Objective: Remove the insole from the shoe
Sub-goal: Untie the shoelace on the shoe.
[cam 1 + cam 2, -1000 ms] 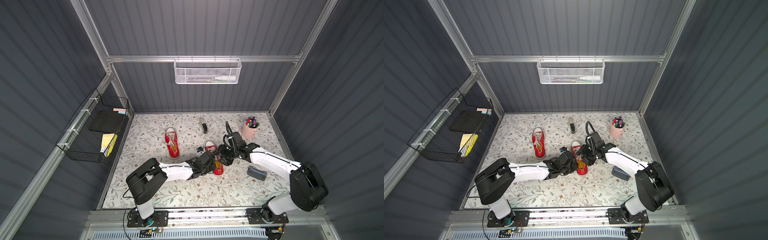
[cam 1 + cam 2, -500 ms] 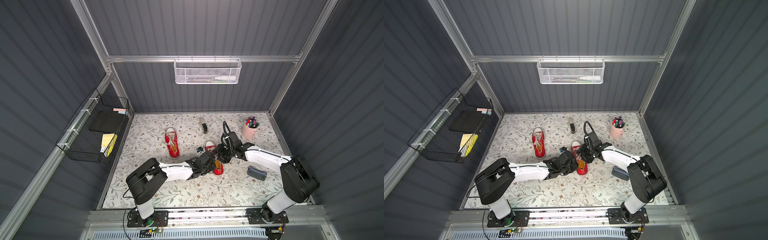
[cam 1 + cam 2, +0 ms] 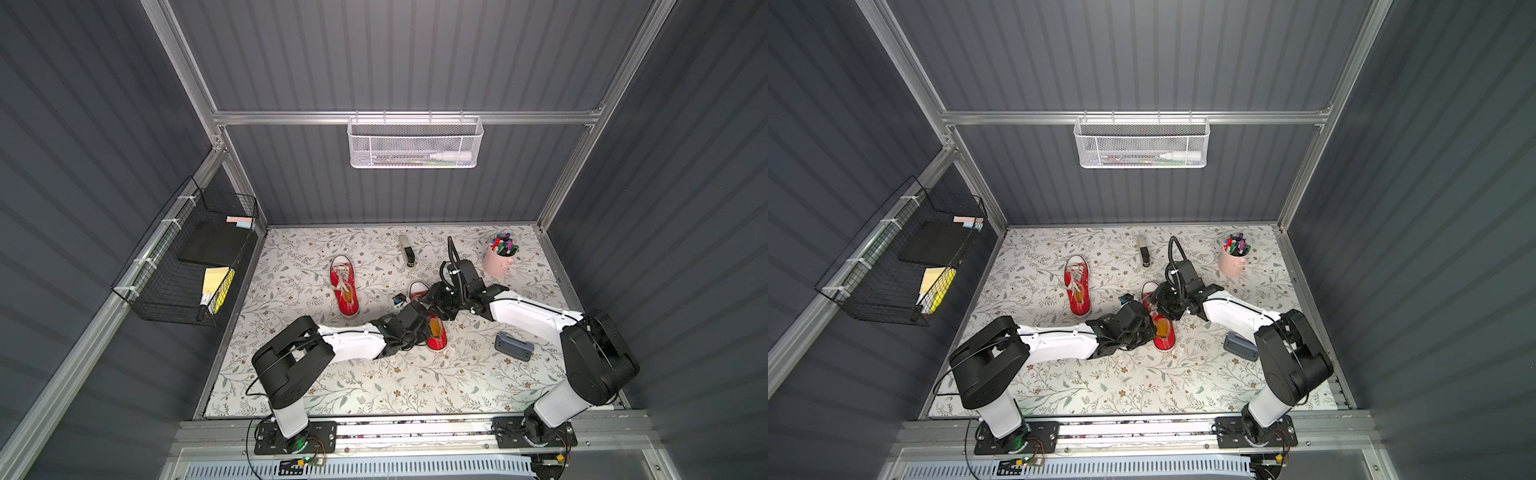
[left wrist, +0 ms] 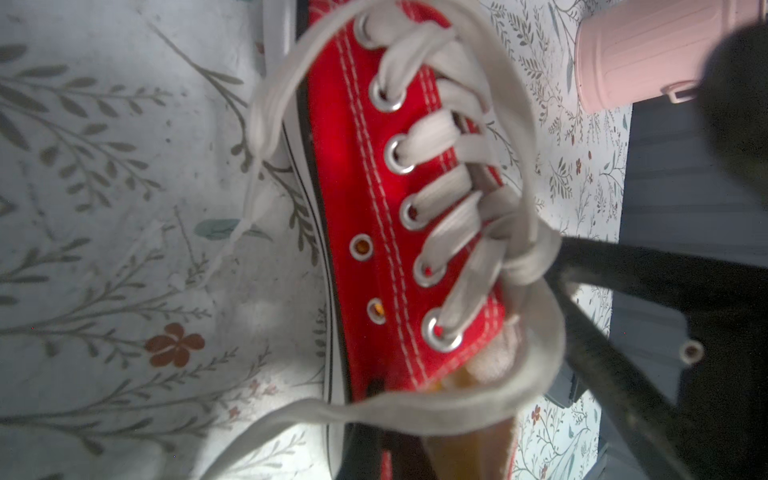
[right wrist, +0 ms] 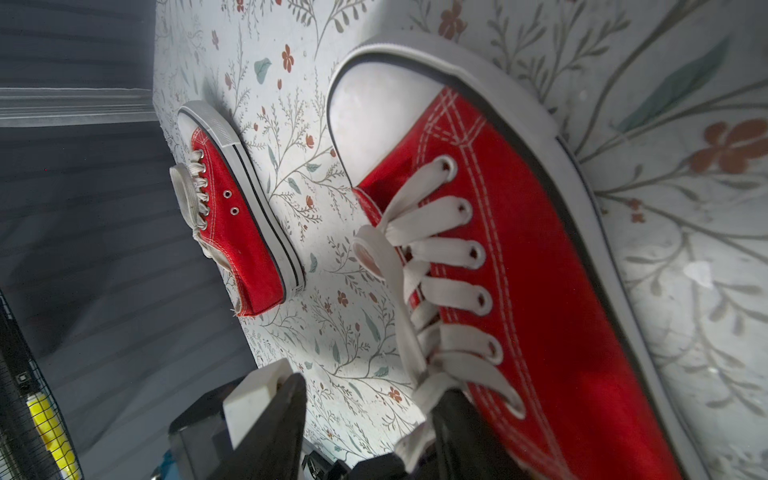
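A red sneaker with white laces, the shoe (image 3: 437, 340) (image 3: 1165, 337), lies mid-mat. Its yellow-orange insole (image 3: 435, 328) (image 4: 469, 449) shows inside the heel opening. My left gripper (image 3: 424, 328) (image 3: 1148, 326) is shut on the shoe's side wall (image 4: 374, 249) at the collar. My right gripper (image 3: 436, 301) (image 3: 1160, 301) (image 5: 365, 432) hovers open over the laces (image 5: 440, 249). One of its fingers (image 5: 457, 428) rests against the lace knot, and bare mat shows between the two fingers. A second red sneaker (image 3: 344, 286) (image 5: 237, 232) lies to the left.
A pink cup of markers (image 3: 498, 259) stands at the back right. A grey device (image 3: 514, 346) lies right of the shoe, a small blue-black object (image 3: 400, 299) left of its toe, and a black-silver tool (image 3: 407, 251) behind. Wire baskets hang on the left wall (image 3: 187, 266) and back wall (image 3: 413, 143).
The right gripper's jaws have narrowed and it has shifted slightly over the shoe's laces. The left gripper and the shoe have stayed put.
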Motion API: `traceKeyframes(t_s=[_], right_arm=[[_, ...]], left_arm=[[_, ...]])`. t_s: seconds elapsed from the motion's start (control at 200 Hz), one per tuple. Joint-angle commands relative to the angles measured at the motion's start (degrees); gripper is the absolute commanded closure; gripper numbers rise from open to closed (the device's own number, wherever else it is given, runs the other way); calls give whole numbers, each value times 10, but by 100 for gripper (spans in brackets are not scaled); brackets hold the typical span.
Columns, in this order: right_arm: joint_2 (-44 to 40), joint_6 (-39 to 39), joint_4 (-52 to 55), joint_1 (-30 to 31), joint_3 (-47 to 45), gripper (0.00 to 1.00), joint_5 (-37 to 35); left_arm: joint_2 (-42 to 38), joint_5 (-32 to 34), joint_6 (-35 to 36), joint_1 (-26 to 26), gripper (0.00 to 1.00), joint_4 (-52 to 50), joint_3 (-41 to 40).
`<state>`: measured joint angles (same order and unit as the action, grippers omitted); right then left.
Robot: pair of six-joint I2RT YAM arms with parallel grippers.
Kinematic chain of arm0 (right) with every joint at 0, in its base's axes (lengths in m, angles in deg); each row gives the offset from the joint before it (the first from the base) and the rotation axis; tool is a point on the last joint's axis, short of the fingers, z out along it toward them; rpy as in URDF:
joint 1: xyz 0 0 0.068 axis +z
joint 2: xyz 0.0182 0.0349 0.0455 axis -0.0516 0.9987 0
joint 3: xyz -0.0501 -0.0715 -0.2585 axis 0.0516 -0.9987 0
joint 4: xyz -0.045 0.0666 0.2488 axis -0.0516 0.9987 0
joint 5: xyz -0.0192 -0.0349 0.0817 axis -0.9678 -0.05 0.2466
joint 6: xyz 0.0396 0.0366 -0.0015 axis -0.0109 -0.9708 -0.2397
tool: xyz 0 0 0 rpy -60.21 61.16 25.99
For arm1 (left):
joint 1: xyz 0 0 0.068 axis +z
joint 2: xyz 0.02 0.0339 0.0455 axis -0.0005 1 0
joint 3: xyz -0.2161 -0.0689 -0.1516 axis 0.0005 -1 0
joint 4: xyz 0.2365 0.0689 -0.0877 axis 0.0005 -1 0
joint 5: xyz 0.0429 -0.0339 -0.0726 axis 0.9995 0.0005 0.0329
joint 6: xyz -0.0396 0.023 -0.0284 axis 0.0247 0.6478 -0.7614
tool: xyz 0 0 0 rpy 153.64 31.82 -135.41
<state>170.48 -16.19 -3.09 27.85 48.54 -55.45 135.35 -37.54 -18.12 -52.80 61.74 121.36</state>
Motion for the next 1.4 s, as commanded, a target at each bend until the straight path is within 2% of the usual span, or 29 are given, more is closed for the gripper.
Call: traceKeyframes(t_s=[0.0,0.255,0.505,0.64,0.876,1.136,1.396], right_arm=[[13,15,-42,-1,30,48,7],[60,22,-39,-2,56,46,10],[86,29,-49,-1,76,38,4],[91,42,-64,-2,93,38,-15],[108,87,-50,-6,154,36,-114],[154,120,-10,-27,232,34,-157],[178,149,-12,-34,242,30,-168]], left_arm=[[13,-28,13,-3,100,-18,9],[8,-37,24,-3,100,-25,9],[7,-47,35,-3,100,-26,11],[6,-58,40,-3,100,-34,9],[-35,-82,51,-3,100,-85,-12],[-78,-110,62,-3,100,-118,-37],[-83,-129,67,-3,100,-123,-37]])
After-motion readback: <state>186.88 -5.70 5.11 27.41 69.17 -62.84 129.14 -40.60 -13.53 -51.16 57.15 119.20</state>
